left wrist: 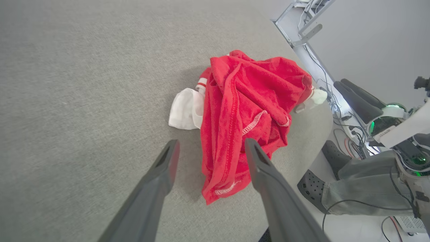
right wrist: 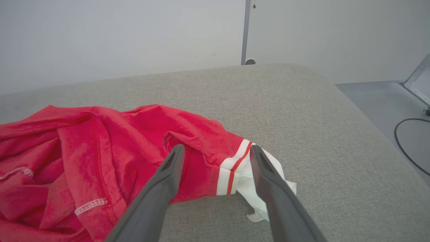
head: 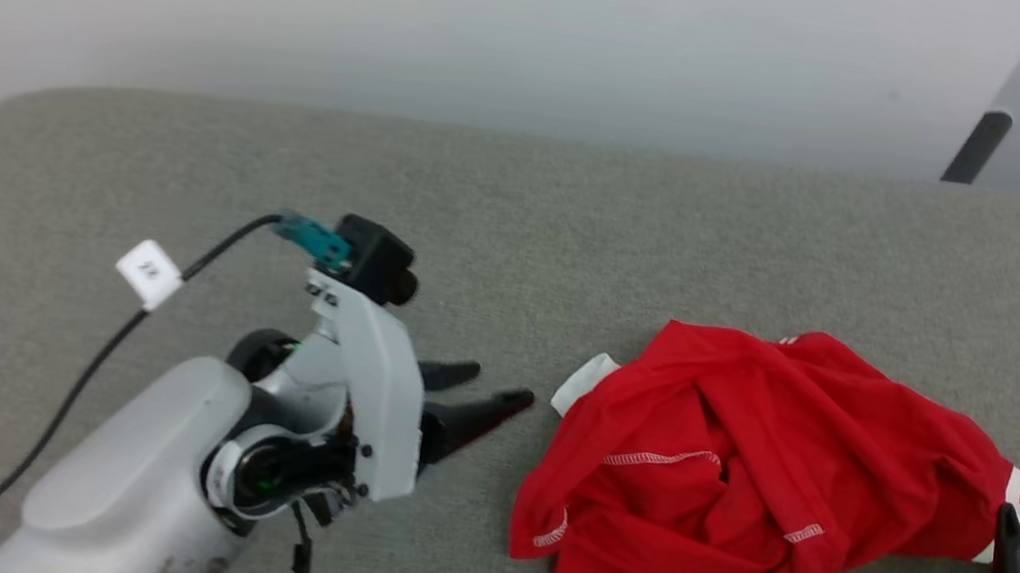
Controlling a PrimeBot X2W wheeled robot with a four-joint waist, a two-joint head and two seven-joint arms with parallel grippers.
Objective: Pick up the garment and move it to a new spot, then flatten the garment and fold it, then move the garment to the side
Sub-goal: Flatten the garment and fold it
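— Garment [head: 745, 473], whereabouts?
— Lying in a crumpled red heap on the grey table [head: 523, 198], right of the middle and close to the front edge. White stitching showing along several hems.
— And the sleeves?
— Both white. Left sleeve [head: 584, 379] poking out at the end of the heap nearer the left arm. Right sleeve [right wrist: 247, 178] trailing out at the far end, past a band of red-and-white trim [right wrist: 231, 168].
— Left gripper [head: 503, 384]?
— Spread wide, holding nothing. Moving, just left of the heap, fingers pointed at it, clear of the cloth in the head view. Seen from the left wrist, lined up on the near red hem.
— Right gripper [right wrist: 217, 148]?
— Also spread wide, with nothing clamped. Fingers astride the striped band, one over red cloth, the other over the white sleeve end. Above the fabric, not touching it.
— Anything else around?
— Black cable [head: 81, 384] with a white tag [head: 148, 273] running beside the left arm. Off the table's edge, in the left wrist view, a person's foot [left wrist: 310, 190] in a dark perforated shoe, grey trouser leg above it.
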